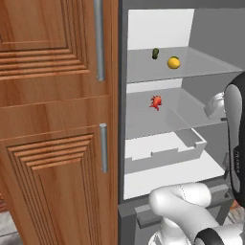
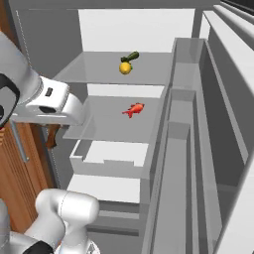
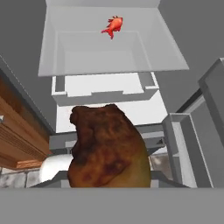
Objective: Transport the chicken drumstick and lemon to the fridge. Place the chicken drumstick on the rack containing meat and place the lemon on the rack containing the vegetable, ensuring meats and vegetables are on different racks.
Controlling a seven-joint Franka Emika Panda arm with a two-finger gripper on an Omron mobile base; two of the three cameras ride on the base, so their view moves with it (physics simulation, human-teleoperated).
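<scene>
— What did your left base view list?

— Item one: the fridge (image 1: 122, 95), door open, beside the wooden cabinet (image 1: 52, 119). You had the lemon (image 1: 173, 62) on the upper shelf (image 1: 143, 72), just beside the dark green vegetable (image 1: 155, 53). The red fish (image 1: 156, 102) lay on the lower shelf (image 1: 139, 127); the white drawer (image 1: 165, 153) sat below it.

— And your right base view?

— Same stock: lemon (image 2: 125, 67) touching or nearly touching the vegetable (image 2: 131, 56) on the upper shelf (image 2: 94, 69), fish (image 2: 134, 109) alone on the lower shelf (image 2: 109, 126). The door bins (image 2: 181, 149) stood at the right.

— Your hand view?

— The chicken drumstick (image 3: 109, 148) filled the foreground at the gripper (image 3: 109, 186), outside the fridge, well short of the fish. Its fingertips were hidden behind the drumstick, so you could not tell how the jaws stood.
</scene>
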